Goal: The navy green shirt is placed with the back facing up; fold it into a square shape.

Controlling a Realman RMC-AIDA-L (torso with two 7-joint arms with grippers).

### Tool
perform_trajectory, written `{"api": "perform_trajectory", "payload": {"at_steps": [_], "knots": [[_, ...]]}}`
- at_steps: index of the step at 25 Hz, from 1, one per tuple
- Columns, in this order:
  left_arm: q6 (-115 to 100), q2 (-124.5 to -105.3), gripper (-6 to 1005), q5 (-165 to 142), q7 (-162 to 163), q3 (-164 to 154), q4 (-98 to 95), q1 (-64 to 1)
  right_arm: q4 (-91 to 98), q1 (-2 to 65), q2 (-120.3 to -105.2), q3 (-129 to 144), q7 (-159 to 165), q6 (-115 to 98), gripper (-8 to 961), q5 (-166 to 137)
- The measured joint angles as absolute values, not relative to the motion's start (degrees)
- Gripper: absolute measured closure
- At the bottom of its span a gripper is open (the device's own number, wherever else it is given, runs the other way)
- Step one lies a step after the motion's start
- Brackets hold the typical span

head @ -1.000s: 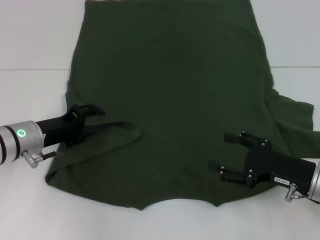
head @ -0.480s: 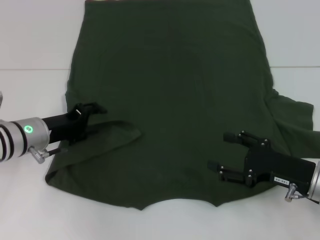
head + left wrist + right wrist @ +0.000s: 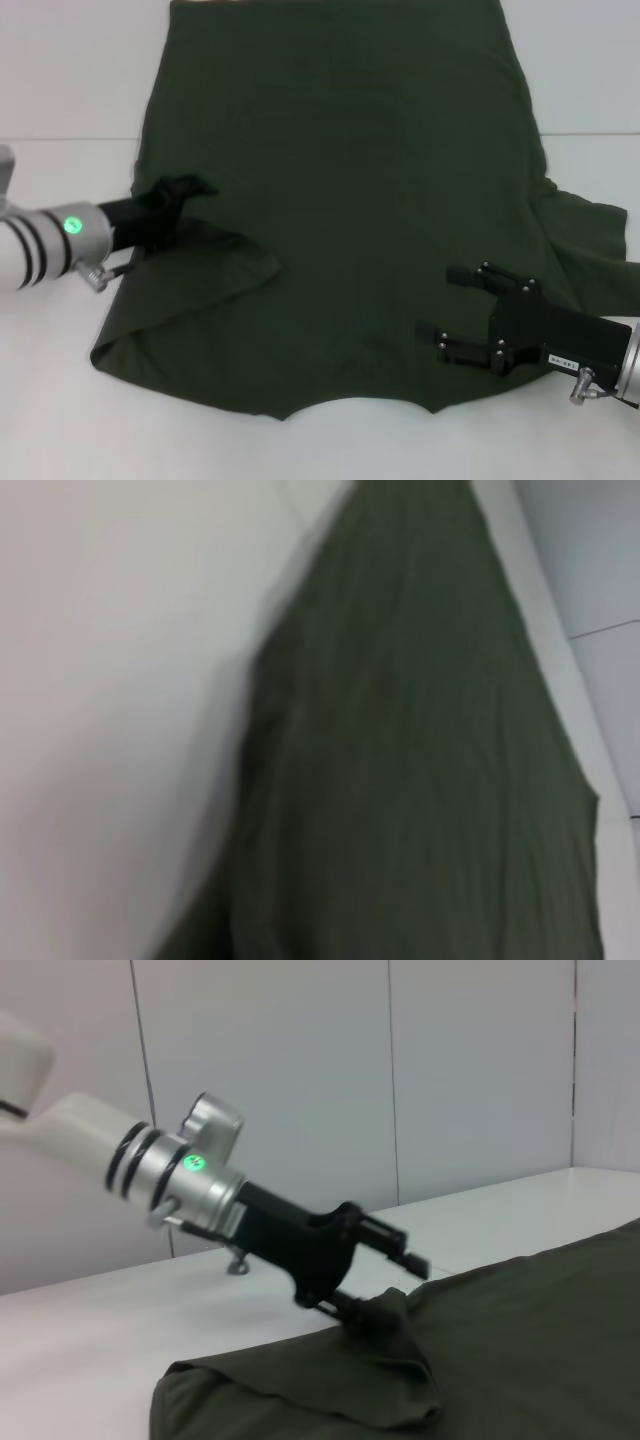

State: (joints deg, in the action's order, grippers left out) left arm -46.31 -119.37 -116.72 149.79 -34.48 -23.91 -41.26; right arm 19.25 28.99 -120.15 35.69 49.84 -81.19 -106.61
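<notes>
One navy green shirt (image 3: 340, 220) lies spread on a white table (image 3: 60, 420), and two black grippers work at it. The shirt covers most of the table's middle, its curved edge nearest the robot. The left sleeve is folded in over the shirt body, and the right sleeve still sticks out past the shirt's right edge.

The left gripper (image 3: 180, 190) sits at the shirt's left edge, just above the folded sleeve. In the right wrist view (image 3: 385, 1285) it appears part open against a raised fold of cloth, though the fingertips are partly buried in it. The right gripper (image 3: 445, 305) rests over the shirt's near right part, fingers spread apart and holding nothing.

Behind the table stands a plain pale panelled wall (image 3: 480, 1080).
</notes>
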Motion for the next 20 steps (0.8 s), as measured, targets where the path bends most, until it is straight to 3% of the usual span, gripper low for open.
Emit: {"api": "perform_trajectory", "payload": {"at_steps": [8, 12, 16, 20], "knots": [[-42.0, -121.39, 342, -116.5, 144.5, -34.6, -24.1, -48.1, 19.2, 28.8, -120.14, 35.7, 49.8, -81.4, 42, -106.6], [-42.7, -121.95, 342, -114.9, 143.0, -34.5, -24.5, -48.5, 19.2, 28.5, -120.14, 35.6, 49.8, -81.5, 41, -106.6], [-51.3, -122.71, 344, -111.5, 134.6, -34.5, -28.0, -45.8, 19.2, 28.2, -120.14, 35.6, 49.9, -81.5, 41, -105.8], [-65.4, -123.02, 346, -106.6, 118.3, -34.3, -31.2, -38.8, 19.3, 27.6, -120.01, 35.6, 52.5, -81.1, 42, -103.1]]}}
